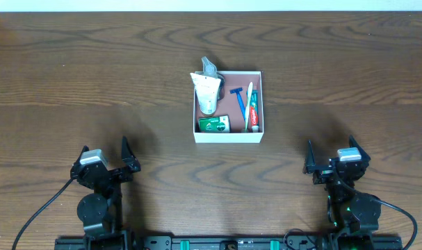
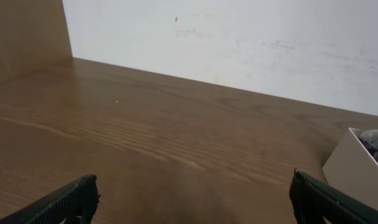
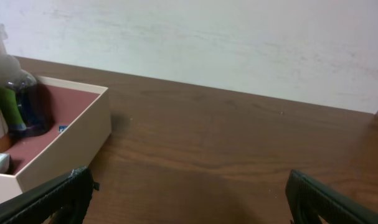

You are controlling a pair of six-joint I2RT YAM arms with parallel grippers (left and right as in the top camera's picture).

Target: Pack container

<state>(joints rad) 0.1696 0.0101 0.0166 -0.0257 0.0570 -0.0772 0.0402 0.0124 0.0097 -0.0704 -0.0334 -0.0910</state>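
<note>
Overhead view: the container [image 1: 228,135], a shallow white-walled box with a reddish-brown floor, sits near the middle of the wooden table [image 1: 92,69]. It holds a white tube [image 1: 208,94], a blue razor [image 1: 236,97], a toothpaste tube [image 1: 252,107] and a green packet [image 1: 213,124]. I see the left gripper [image 1: 103,147] at the near edge, well apart from the box, which lies ahead of it and to its right. The right gripper [image 1: 330,144] is likewise well apart, with the box ahead and to its left. Both stand with jaws spread wide and nothing between them. Left wrist view: the left gripper [image 2: 195,193] shows its two dark fingertips at the lower corners, released, over bare table; only a white corner of the container [image 2: 357,168] enters at the right edge, clear of the fingers. Right wrist view: the right gripper [image 3: 189,190] is equally released and empty. The container [image 3: 70,146] lies to the left, its near wall just beyond the left fingertip [image 3: 64,190], though I cannot tell whether they touch. A dark bottle [image 3: 28,106] stands inside it.
</note>
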